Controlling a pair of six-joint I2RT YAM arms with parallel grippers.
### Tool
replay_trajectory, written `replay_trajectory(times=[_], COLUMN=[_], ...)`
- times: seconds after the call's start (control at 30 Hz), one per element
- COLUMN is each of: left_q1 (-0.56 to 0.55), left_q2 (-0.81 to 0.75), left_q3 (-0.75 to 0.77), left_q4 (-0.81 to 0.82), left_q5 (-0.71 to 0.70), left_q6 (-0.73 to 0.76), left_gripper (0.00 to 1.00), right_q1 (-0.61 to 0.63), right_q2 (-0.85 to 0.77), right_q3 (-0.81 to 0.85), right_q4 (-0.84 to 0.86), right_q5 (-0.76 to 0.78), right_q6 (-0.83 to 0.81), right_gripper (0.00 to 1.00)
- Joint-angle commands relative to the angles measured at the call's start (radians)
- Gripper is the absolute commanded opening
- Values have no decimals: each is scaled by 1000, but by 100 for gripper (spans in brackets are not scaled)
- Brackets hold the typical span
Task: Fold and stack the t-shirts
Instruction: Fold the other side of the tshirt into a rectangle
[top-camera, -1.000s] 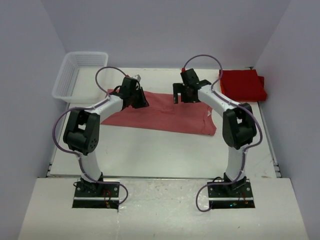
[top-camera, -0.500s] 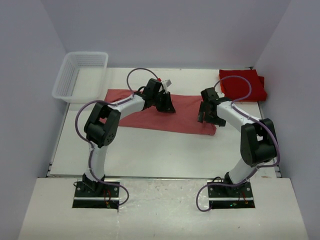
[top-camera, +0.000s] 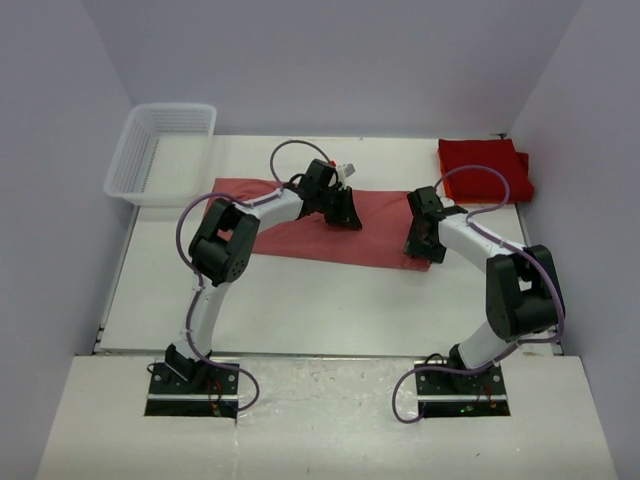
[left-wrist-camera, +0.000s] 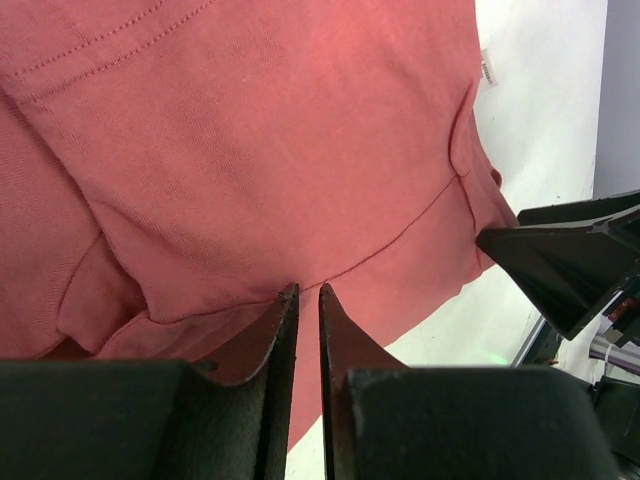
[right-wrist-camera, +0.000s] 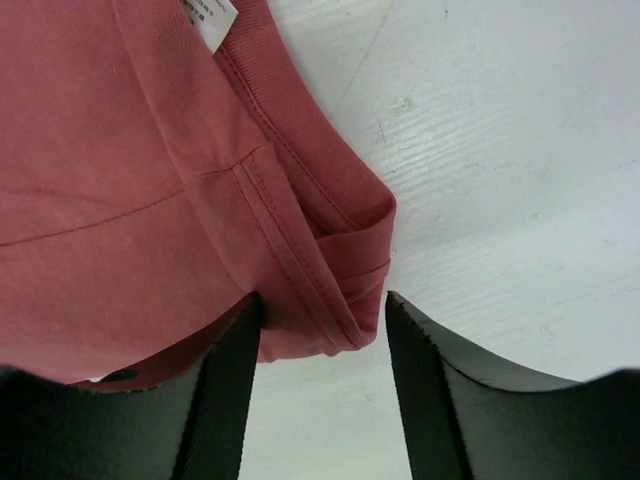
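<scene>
Table (top-camera: 330, 300) is showing open room at lower centre. Right gripper (right-wrist-camera: 322, 300), half open, is straddling the corner edge of the salmon t-shirt (top-camera: 300, 238). Left gripper (left-wrist-camera: 308, 292), nearly closed, is over the shirt's middle. Folded red t-shirts (top-camera: 485, 168) are sitting upper right.

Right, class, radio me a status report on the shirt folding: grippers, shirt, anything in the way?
Left gripper nearly shut over salmon t-shirt, mid-cloth. Right gripper open, straddling its near-right corner. Shirt lies folded lengthwise into a long strip. Nothing in the way.
</scene>
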Motion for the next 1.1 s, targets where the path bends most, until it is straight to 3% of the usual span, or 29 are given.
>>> replay_trajectory(times=[0.0,0.13,0.27,0.33,0.37,0.5,0.67,1.07], left_q1=[1,0,1,1,1,9,38,15], left_q2=[8,23,26,29,32,69,118,20], left_q3=[43,56,54,56,59,86,88,57], left_q4=[-3,-28,-43,-55,-81,-169,-207,-170], left_q5=[11,0,-6,-24,-42,-133,-147,-141], left_q6=[-2,8,18,28,29,11,-20,29], left_gripper=[14,14,14,14,14,10,1,3], right_q1=[3,-1,-15,-27,-31,-49,-67,-124], right_q2=[-32,-23,-5,-11,-12,-25,-52,-11], right_q3=[-8,-5,1,1,4,13,2,27], right_q4=[30,33,28,22,16,-25,-56,-56], right_q5=[-4,-30,-35,-27,-15,34,75,43], right_q6=[40,57,63,67,69,76,77,38], right_gripper=[52,32,26,8,7,7,7,10])
